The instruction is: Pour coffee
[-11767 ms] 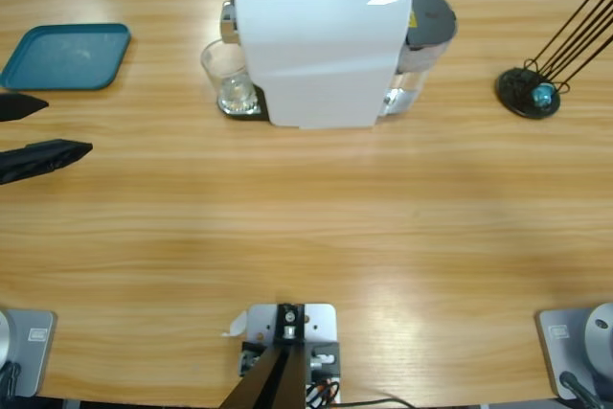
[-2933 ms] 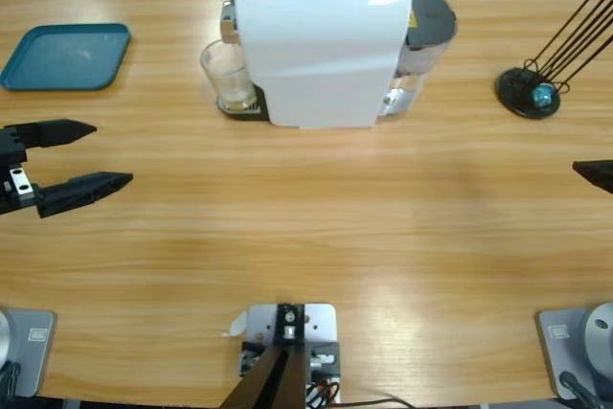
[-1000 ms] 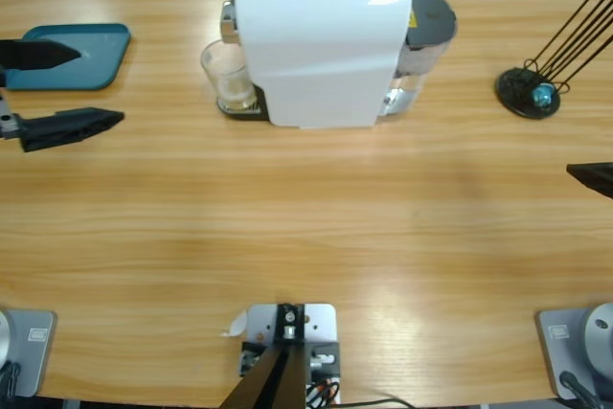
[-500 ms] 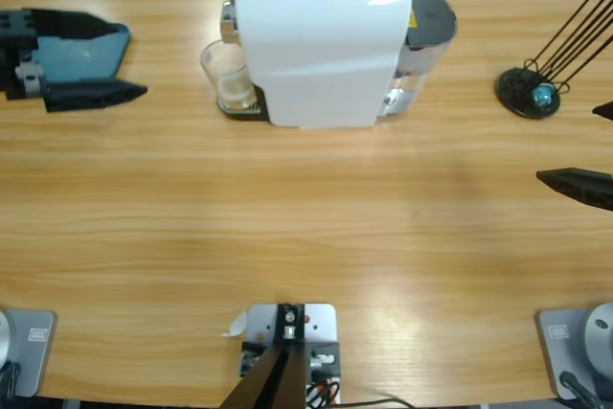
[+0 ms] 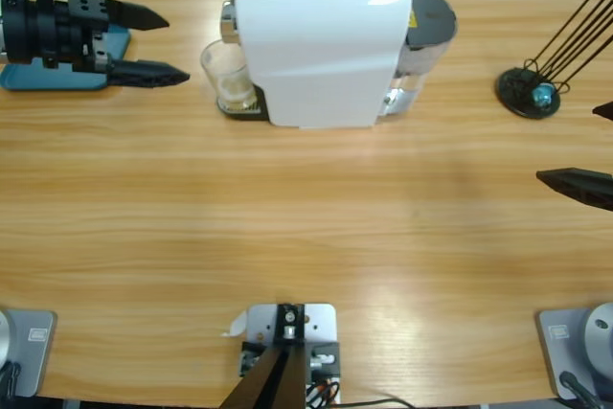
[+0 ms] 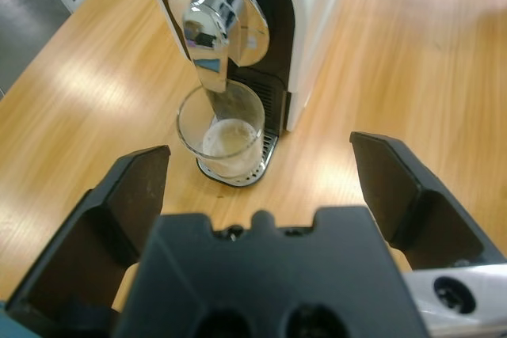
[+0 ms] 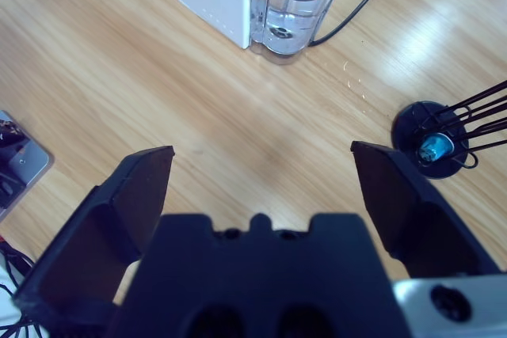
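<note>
Coffee (image 6: 229, 137) is being held in a glass (image 5: 226, 74) under the white coffee machine (image 5: 316, 45). Beside the machine, the left gripper (image 5: 158, 45) is being kept wide open; the right gripper (image 5: 589, 155) too.

The counter (image 5: 306, 237) carried one white coffee machine (image 5: 316, 45), one clear glass (image 5: 228, 77) under its spout, one blue tray (image 5: 48, 69), and one black wire stand (image 5: 532, 91).

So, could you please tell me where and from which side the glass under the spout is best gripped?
Grip the glass across its round side wall, below the rim, probably from its open side facing the left gripper. The spout hangs over its mouth and the coffee machine backs it, so a grip from above looks blocked. The jaws are open.
</note>
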